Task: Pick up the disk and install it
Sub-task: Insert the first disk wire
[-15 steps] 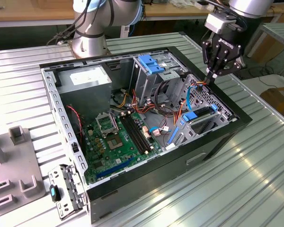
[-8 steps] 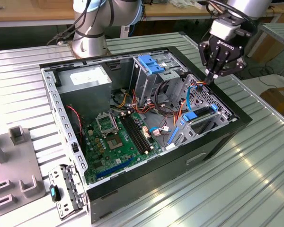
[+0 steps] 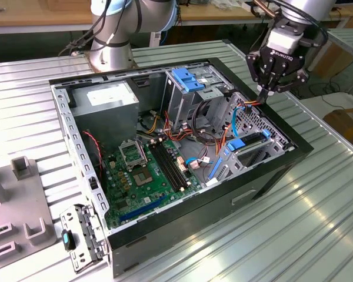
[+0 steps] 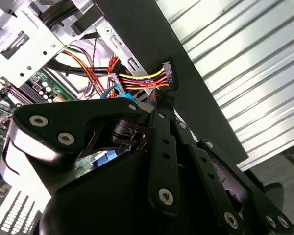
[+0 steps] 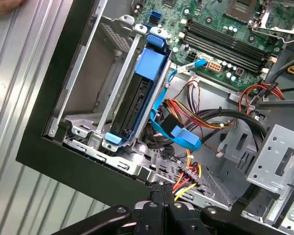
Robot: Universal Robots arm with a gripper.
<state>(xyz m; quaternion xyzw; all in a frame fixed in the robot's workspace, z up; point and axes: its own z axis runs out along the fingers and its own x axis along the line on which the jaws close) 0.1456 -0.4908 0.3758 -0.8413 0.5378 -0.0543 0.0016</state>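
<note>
In the exterior view the gripper [image 3: 263,93] hangs over an edge of the case [image 3: 188,214], towards the exterior view's right. Its jaws are drawn together on the power plug [image 3: 251,103], which trails a bundle of orange and yellow wires. The disk [image 3: 249,141] already sits inside the case, slotted into the metal cage along the wall nearest the gripper. The step in hand looks like wiring it up. Doing that well would mean holding the plug square to the disk's socket and leaving the bundle slack rather than stretched.

In the second wrist view the gripper [image 4: 156,104] is a black, bolted linkage narrowing to its tip. The small black power plug [image 4: 168,77] pokes out just past it, against the matt black wall of the case [image 4: 147,29].

In the first wrist view the disk [image 5: 137,105] is a dark flat slab in a glossy bright blue plastic frame, lying between perforated bare-metal rails at the edge of the case [image 5: 63,161]. The power plug [image 5: 188,175] is just beside the gripper [image 5: 162,192]. A flat blue cable [image 5: 179,134] loops between the plug and the disk and could snag.
</note>
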